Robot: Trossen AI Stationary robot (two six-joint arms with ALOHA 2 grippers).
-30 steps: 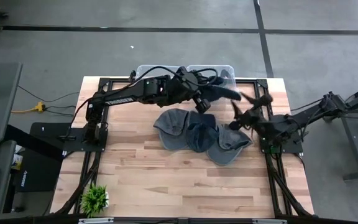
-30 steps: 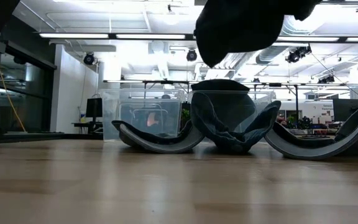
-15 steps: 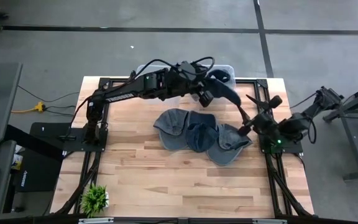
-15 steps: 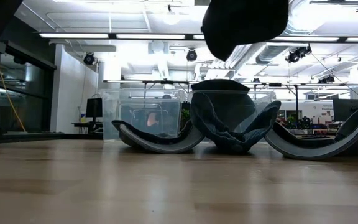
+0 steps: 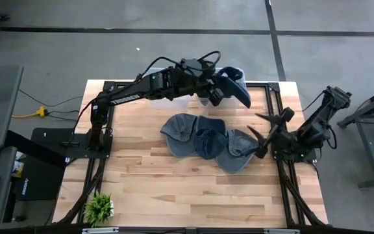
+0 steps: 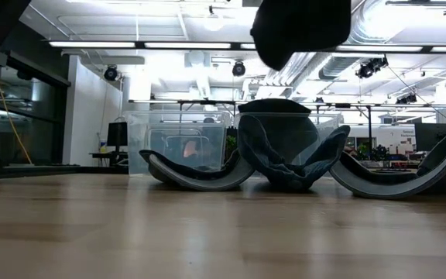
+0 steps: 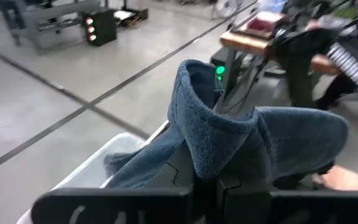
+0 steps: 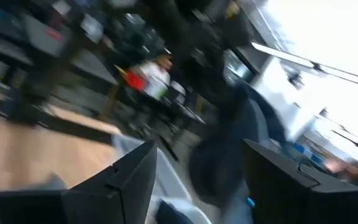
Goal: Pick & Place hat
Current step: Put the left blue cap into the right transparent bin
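My left gripper (image 5: 215, 93) is shut on a blue denim hat (image 5: 234, 88), held high over the right-hand clear bin (image 5: 237, 70) at the table's far edge. The low view shows that hat (image 6: 300, 29) as a dark shape at the top. Three more denim hats lie on their crowns and brims in mid-table, overlapping: left (image 5: 179, 129), middle (image 5: 208, 141) and right (image 5: 239, 151). My right gripper (image 5: 262, 134) is open beside the right hat, touching nothing. My left gripper pinches the hat between its two fingers (image 7: 211, 185) on a folded part of the denim (image 7: 224, 149). Which part of the hat that is, I cannot tell. The hat is lifted clear of the table and bulges out past the fingers on both sides.
Two clear plastic bins stand side by side at the far edge, the left one (image 5: 163, 73) under my left arm. A small green plant (image 5: 99, 208) sits at the near left corner. Bare wood (image 5: 174, 188) stretches along the near half.
My left gripper has lifted the hat a little higher and slightly toward the far edge, staying near the right-hand bin. My right gripper has moved toward the near edge beside the right hat, its arm folding back to the right. It has stayed open.
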